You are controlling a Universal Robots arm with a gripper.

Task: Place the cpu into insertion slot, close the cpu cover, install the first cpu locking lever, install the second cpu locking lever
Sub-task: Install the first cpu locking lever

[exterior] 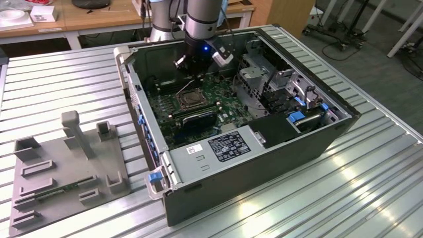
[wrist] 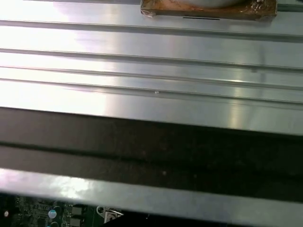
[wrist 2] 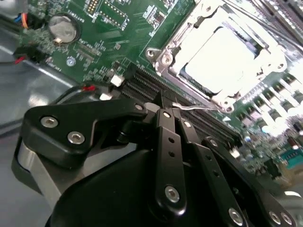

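CPU (wrist 2: 226, 56) sits flat in the insertion slot (wrist 2: 265, 47), its pale metal top glaring bright in the second wrist view, with the cpu cover (wrist 2: 189, 35) down around it as a silver frame. My gripper (wrist 2: 171, 109) hangs just beside that frame, fingers pressed together with no gap between them, and a thin wire lever (wrist 2: 201, 108) runs from right at the fingertips along the near edge of the cover; I cannot tell whether I actually have it pinched. Black memory slots (wrist 2: 142, 85) lie between my fingertips and the socket. Further out on the green board (wrist 2: 118, 28) there is a round coin battery (wrist 2: 63, 28), and a few red-tipped cables (wrist 2: 85, 88) trail beside my gripper.

From the exterior view, my arm (exterior: 201, 20) reaches down into the open computer case (exterior: 264, 163), with the gripper (exterior: 191, 67) over the board just beyond the socket (exterior: 189, 98). The case lies on a ribbed metal worktop (exterior: 343, 188). Well apart, toward the exterior view's left, a grey fixture (exterior: 66, 168) with slots and posts rests on the same worktop. A wooden desk (exterior: 99, 17) stands at the far side.
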